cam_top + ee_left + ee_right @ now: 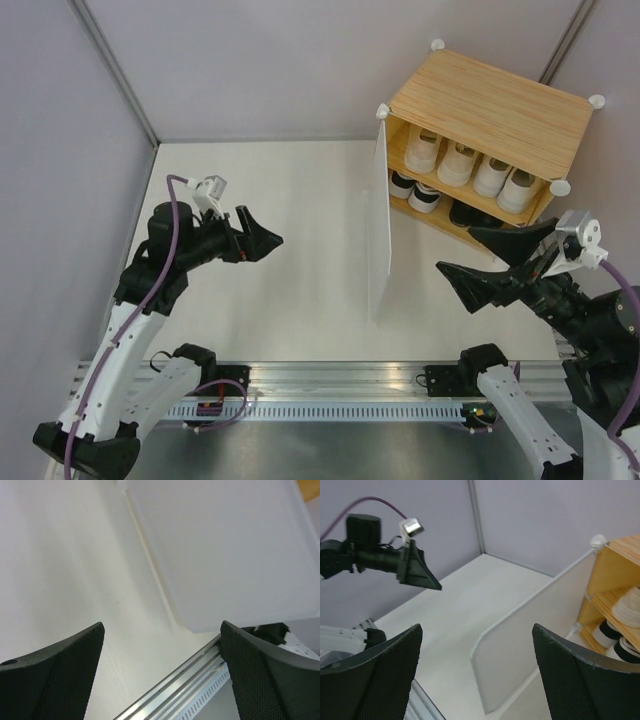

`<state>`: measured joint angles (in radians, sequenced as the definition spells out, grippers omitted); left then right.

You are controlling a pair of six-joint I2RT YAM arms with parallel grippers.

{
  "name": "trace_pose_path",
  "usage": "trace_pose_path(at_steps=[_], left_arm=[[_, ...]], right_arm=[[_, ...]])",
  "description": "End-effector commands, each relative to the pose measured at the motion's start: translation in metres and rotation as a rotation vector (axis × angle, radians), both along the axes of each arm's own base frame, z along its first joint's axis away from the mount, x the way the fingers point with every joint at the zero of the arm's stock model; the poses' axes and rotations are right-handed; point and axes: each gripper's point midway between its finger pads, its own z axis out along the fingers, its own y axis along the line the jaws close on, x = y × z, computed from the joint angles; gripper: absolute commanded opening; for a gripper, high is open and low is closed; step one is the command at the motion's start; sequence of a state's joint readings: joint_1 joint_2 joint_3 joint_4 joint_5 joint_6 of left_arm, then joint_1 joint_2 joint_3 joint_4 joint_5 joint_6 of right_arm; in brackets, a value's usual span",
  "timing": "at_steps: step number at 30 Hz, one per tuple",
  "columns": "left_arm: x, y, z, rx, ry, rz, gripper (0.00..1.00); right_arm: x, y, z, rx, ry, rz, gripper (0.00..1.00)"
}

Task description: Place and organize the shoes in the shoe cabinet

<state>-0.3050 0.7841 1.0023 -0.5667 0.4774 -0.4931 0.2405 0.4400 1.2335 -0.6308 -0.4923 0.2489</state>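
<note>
Now, with the shoes (465, 165) shelved and the left gripper (262, 226) and right gripper (454, 250) both gaping empty, I'd push the open door (380, 230) gently by its free edge toward the cabinet (495, 105).

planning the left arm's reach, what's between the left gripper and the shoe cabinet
The shoe cabinet's white door, standing open across the table; the top view shows it.

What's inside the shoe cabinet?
In the shoe cabinet, the top shelf holds four pale shoes in a row. Below sit white shoes with black trim and something dark. The right claw covers part of that lower shelf, so the rest is hidden.
</note>
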Motion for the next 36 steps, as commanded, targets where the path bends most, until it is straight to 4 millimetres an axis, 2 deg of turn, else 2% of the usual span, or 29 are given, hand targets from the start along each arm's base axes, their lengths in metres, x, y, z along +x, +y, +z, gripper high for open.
trace_pose_path(at_steps=[1, 2, 4, 5, 6, 8, 9, 10, 11, 16, 19, 22, 23, 24, 25, 26, 28, 29, 31, 32, 33, 36], left_arm=[[0.021, 0.030, -0.040, 0.170, 0.042, 0.155, 1.00], [0.025, 0.034, -0.047, 0.193, 0.058, 0.179, 1.00], [0.031, 0.048, -0.061, 0.246, 0.080, 0.257, 1.00], [0.033, 0.053, -0.066, 0.270, 0.082, 0.281, 1.00], [0.036, 0.062, -0.074, 0.304, 0.088, 0.322, 1.00], [0.038, 0.072, -0.081, 0.341, 0.091, 0.371, 1.00], [0.040, 0.083, -0.088, 0.374, 0.095, 0.424, 1.00], [0.041, 0.085, -0.089, 0.383, 0.094, 0.434, 1.00], [0.041, 0.088, -0.091, 0.401, 0.089, 0.441, 1.00], [0.048, 0.109, -0.099, 0.497, 0.080, 0.518, 1.00], [0.050, 0.115, -0.103, 0.537, 0.080, 0.531, 1.00], [0.052, 0.117, -0.106, 0.544, 0.072, 0.546, 1.00], [0.053, 0.118, -0.109, 0.548, 0.074, 0.549, 1.00], [0.053, 0.120, -0.110, 0.555, 0.073, 0.559, 1.00], [0.053, 0.122, -0.113, 0.564, 0.075, 0.563, 1.00], [0.053, 0.123, -0.116, 0.569, 0.078, 0.567, 1.00], [0.051, 0.127, -0.121, 0.583, 0.091, 0.576, 1.00], [0.051, 0.128, -0.121, 0.580, 0.092, 0.581, 1.00], [0.050, 0.132, -0.120, 0.579, 0.086, 0.597, 1.00], [0.050, 0.135, -0.118, 0.580, 0.082, 0.615, 1.00], [0.049, 0.138, -0.118, 0.584, 0.081, 0.630, 1.00], [0.049, 0.143, -0.116, 0.580, 0.076, 0.658, 1.00]], right_arm=[[-0.013, 0.028, 0.035, 0.037, 0.020, 0.204, 0.94], [-0.002, 0.034, 0.036, 0.052, 0.079, 0.231, 0.93], [-0.002, 0.040, 0.047, 0.063, 0.090, 0.273, 0.93], [0.012, 0.043, 0.046, 0.071, 0.133, 0.266, 0.93], [0.015, 0.043, 0.052, 0.074, 0.132, 0.262, 0.92], [0.035, 0.047, 0.049, 0.072, 0.188, 0.244, 0.91], [0.038, 0.047, 0.051, 0.076, 0.196, 0.243, 0.91], [0.044, 0.048, 0.050, 0.077, 0.209, 0.240, 0.91], [0.056, 0.049, 0.048, 0.078, 0.230, 0.219, 0.90], [0.083, 0.051, 0.042, 0.099, 0.282, 0.171, 0.90], [0.099, 0.054, 0.033, 0.101, 0.304, 0.159, 0.89], [0.116, 0.062, 0.015, 0.072, 0.351, 0.126, 0.89], [0.115, 0.077, 0.007, 0.050, 0.370, 0.153, 0.89], [0.124, 0.078, 0.002, 0.040, 0.374, 0.088, 0.89], [0.124, 0.086, -0.005, 0.018, 0.389, 0.084, 0.89], [0.115, 0.114, -0.016, -0.031, 0.407, 0.145, 0.89], [0.119, 0.129, -0.024, -0.074, 0.414, 0.078, 0.89], [0.109, 0.153, -0.037, -0.121, 0.432, 0.109, 0.89], [0.114, 0.162, -0.043, -0.149, 0.423, 0.031, 0.89], [0.105, 0.182, -0.055, -0.188, 0.433, 0.050, 0.89], [0.105, 0.187, -0.057, -0.197, 0.434, 0.033, 0.89], [0.103, 0.205, -0.085, -0.287, 0.454, -0.032, 0.89]])
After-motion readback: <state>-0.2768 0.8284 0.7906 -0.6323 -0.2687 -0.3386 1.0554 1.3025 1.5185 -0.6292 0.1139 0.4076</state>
